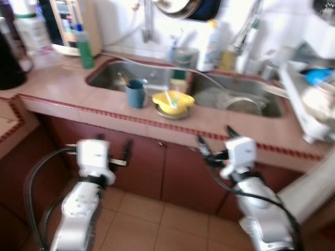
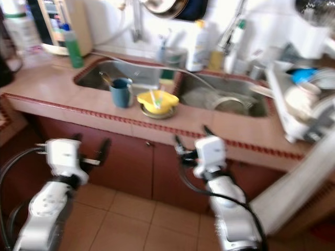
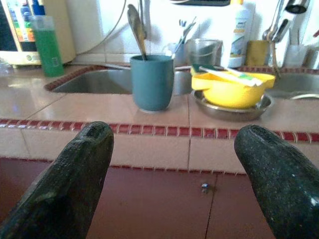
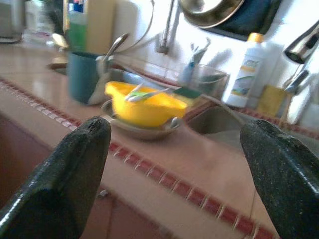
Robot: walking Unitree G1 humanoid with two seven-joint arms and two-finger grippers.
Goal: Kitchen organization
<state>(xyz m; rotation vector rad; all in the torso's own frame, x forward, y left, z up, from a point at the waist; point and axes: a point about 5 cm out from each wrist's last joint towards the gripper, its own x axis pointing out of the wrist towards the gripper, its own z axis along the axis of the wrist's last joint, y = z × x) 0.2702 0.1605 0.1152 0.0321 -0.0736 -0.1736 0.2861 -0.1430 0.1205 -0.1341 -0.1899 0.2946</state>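
A teal cup [image 1: 136, 92] with a spoon in it stands on the pink tiled counter's [image 1: 63, 86] front strip, before the left sink basin. Right beside it, a yellow bowl [image 1: 173, 101] holding utensils rests on a metal plate [image 3: 232, 106]. My left gripper [image 1: 114, 146] is open and empty, held a little above counter height in front of the red cabinet doors. My right gripper [image 1: 216, 137] is also open and empty, above counter height and to the right of the bowl. In the left wrist view the cup [image 3: 152, 81] and the bowl [image 3: 229, 88] stand between the two fingers, farther off.
A double steel sink [image 1: 230, 97] lies behind the cup and bowl, with a tap, bottles and a sponge along the back wall. A green bottle [image 1: 85, 49] stands at the back left. A white dish rack [image 1: 309, 99] with dishes is at the right. Tiled floor [image 1: 172, 225] below.
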